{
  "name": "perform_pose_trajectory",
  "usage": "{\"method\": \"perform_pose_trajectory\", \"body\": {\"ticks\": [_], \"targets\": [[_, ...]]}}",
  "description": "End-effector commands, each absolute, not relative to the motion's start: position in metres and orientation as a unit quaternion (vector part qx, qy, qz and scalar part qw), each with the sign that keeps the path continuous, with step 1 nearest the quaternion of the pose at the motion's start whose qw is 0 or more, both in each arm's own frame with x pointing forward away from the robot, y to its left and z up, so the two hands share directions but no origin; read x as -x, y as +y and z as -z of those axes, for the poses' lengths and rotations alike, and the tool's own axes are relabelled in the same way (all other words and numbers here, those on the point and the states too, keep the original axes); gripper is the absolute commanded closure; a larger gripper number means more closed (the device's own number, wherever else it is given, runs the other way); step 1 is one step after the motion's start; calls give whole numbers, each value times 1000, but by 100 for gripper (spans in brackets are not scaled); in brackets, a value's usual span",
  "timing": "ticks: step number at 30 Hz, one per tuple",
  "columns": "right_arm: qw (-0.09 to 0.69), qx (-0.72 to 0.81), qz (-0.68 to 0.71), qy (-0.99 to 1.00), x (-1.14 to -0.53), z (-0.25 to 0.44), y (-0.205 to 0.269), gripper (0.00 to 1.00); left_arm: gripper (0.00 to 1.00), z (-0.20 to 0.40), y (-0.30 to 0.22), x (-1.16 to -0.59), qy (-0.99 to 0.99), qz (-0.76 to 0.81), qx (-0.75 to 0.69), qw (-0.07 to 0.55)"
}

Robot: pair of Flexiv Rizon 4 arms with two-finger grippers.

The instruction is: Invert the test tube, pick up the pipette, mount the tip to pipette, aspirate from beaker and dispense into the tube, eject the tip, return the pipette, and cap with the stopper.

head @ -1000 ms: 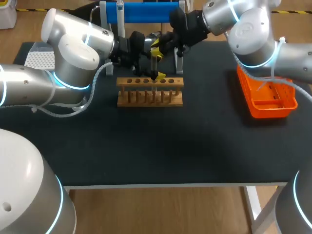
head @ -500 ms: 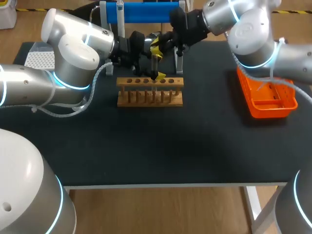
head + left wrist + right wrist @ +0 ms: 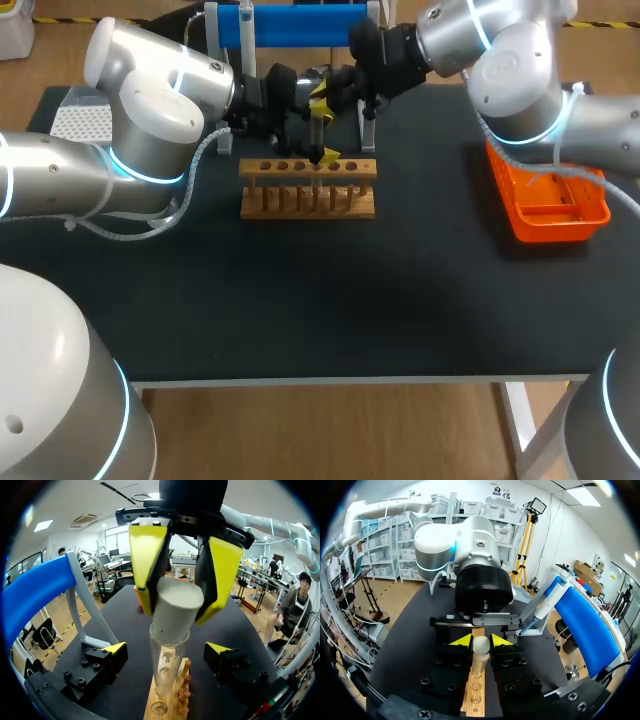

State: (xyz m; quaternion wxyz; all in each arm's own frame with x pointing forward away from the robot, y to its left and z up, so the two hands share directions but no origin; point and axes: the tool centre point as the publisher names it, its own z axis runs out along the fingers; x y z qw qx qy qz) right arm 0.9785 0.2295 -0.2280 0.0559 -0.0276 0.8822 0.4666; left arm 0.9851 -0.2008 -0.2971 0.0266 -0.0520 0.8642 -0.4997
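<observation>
Above the wooden rack [image 3: 308, 200], toward the far edge of the black worktop [image 3: 330, 300], the two arms meet; a clear test tube [image 3: 167, 670] stands upright in one of the rack's holes, slightly to the right of the rack's middle as the head view shows it; a white stopper [image 3: 176, 607] sits at the tube's mouth, its lower end inside the rim; the right gripper [image 3: 481, 641] comes down over the rack from the right side, its jaws clamped on the stopper from two sides; the left gripper [image 3: 322, 155] comes in low from the rack's left, level with the tube's lower part, its jaws apart, one yellow tip on either side of the tube and neither touching the glass; behind the rack a stand with a blue top bar [image 3: 300, 25] rises at the worktop's far edge; well to the right of the rack lies an orange basket [image 3: 530, 225], partly under the right arm; well to the left of the rack, past the left arm, sits a white tip box [image 3: 80, 122].
</observation>
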Motion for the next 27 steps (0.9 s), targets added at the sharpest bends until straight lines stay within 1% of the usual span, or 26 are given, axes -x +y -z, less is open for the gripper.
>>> {"method": "perform_pose_trajectory", "body": {"ticks": [1,21,22,23,24,25,26,27], "targets": [[53,27,-462,885,-980,228,230,100,0,298,-201,-987,864,501,51,26],[31,20,-438,898,-977,241,228,100,0,298,-201,-987,864,501,51,26],[31,20,-438,898,-977,241,228,88,0,298,-201,-987,864,501,51,26],[31,20,-438,898,-977,241,228,63,0,298,-201,-987,864,501,51,26],[33,18,-439,897,-977,240,228,42,0,298,-201,-987,864,501,51,26],[35,17,-442,896,-977,239,227,11,0,298,-201,-987,864,501,51,26],[36,16,-446,894,-977,238,227,0,0,298,-201,-987,864,501,51,26],[37,16,-452,891,-977,237,226,0,0,298,-201,-987,864,501,51,26]]}}
